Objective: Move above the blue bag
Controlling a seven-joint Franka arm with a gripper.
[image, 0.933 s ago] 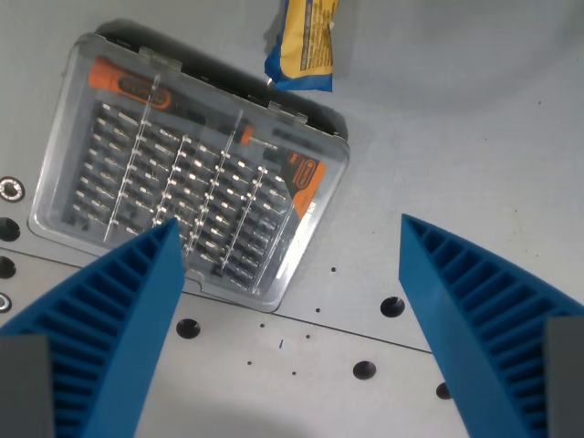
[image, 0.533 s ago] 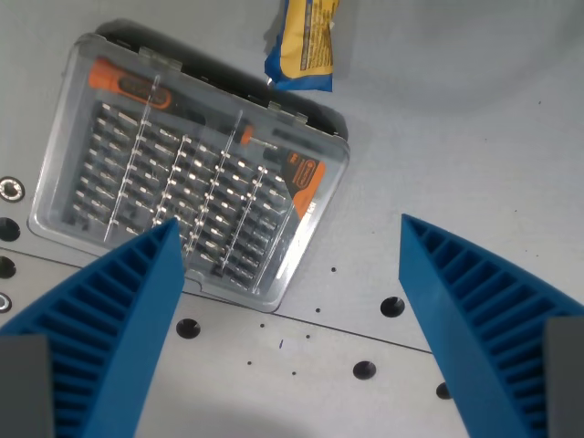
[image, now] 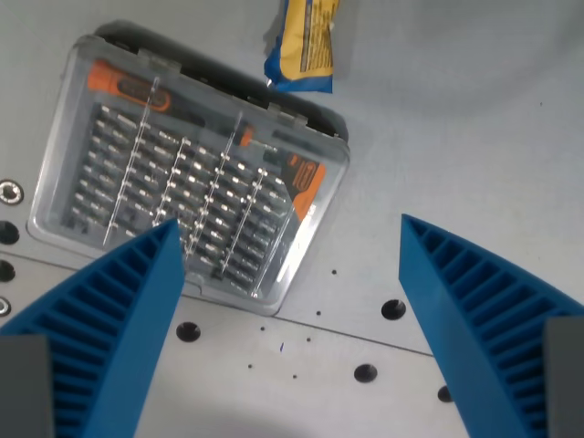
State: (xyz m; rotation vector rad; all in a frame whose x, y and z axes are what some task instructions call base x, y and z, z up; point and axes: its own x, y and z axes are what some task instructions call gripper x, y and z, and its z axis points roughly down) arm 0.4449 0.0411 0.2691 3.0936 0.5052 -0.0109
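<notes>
The blue bag [image: 304,47], a snack packet with a yellow face and blue edges, lies at the top middle of the wrist view, partly cut off by the top edge. My gripper [image: 287,239] is open and empty, its two blue ribbed fingers [image: 109,328] at the bottom left and bottom right of the view. The bag is well beyond the fingertips, slightly to the wrist view's right of the gap's middle. A clear plastic screwdriver bit case [image: 187,214] lies between the bag and the left finger, partly under that finger.
The grey tabletop [image: 456,137] has a plate with a seam and several dark bolt holes [image: 392,308] near the bottom. Screw heads [image: 9,190] show at the wrist view's left edge.
The scene has shifted very slightly down in the view, so the camera has crept a little. The bag, the case and the open fingers keep their places.
</notes>
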